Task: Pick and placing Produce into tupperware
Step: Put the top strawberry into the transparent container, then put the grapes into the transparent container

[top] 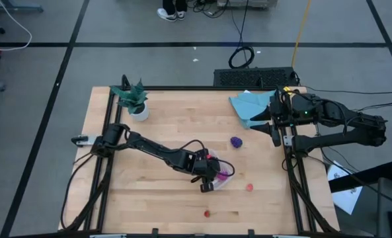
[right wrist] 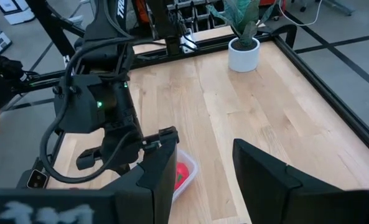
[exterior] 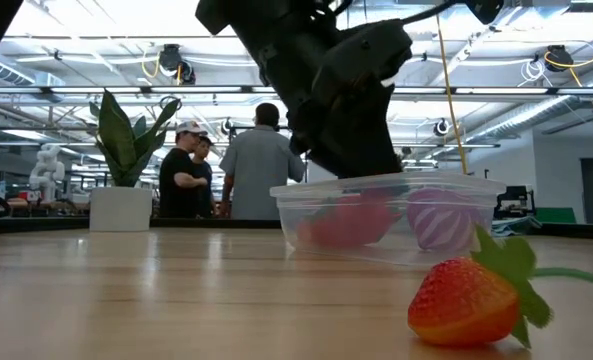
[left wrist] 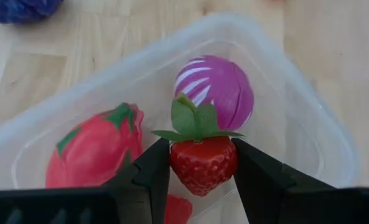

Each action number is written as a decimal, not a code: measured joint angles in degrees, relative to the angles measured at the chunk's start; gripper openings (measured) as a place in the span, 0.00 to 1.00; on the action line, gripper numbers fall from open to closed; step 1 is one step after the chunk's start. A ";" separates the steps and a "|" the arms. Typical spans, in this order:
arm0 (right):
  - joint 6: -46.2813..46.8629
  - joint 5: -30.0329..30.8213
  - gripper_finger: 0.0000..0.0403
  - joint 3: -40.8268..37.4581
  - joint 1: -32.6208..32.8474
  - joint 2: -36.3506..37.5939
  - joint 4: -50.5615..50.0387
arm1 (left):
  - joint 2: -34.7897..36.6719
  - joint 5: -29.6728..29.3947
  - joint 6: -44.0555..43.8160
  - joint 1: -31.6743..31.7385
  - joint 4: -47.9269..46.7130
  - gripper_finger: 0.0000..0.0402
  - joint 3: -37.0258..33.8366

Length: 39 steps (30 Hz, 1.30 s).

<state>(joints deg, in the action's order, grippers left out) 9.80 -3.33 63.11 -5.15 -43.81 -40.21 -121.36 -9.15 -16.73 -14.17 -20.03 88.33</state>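
Wooden table [top: 182,125]: left gripper [left wrist: 203,177] clasps strawberry [left wrist: 204,163] over tupperware [left wrist: 308,118]; lettering unreadable, seemingly.

Even, bright overhead lighting is observed; ceiling lamps [exterior: 176,62] are seen in the low view. Only soft shadows are cast on the table [top: 182,125]. In the low view the near strawberry [exterior: 466,300] is slightly blurred. The tub wall [left wrist: 308,106] is rendered soft in the left wrist view.

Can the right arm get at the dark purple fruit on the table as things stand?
Probably yes. The dark purple fruit lies alone on bare wood, the right gripper waits part open well above the table, and the left gripper is off over the tupperware.
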 joint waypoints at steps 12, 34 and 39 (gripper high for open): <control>0.01 0.00 0.37 0.00 0.00 0.00 0.00 | 0.04 -0.42 0.07 0.00 -1.19 0.37 0.02; 0.02 0.00 0.37 0.00 0.00 0.00 0.00 | 0.47 -0.46 1.99 0.06 -0.82 0.59 0.02; 0.00 0.00 0.37 0.00 0.00 0.00 0.00 | 3.36 -0.46 3.19 1.04 -1.32 0.59 0.00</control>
<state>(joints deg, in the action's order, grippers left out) 9.80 -3.34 63.11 -5.15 -43.81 -40.21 -118.00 -9.61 -13.54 -13.14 -21.35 88.33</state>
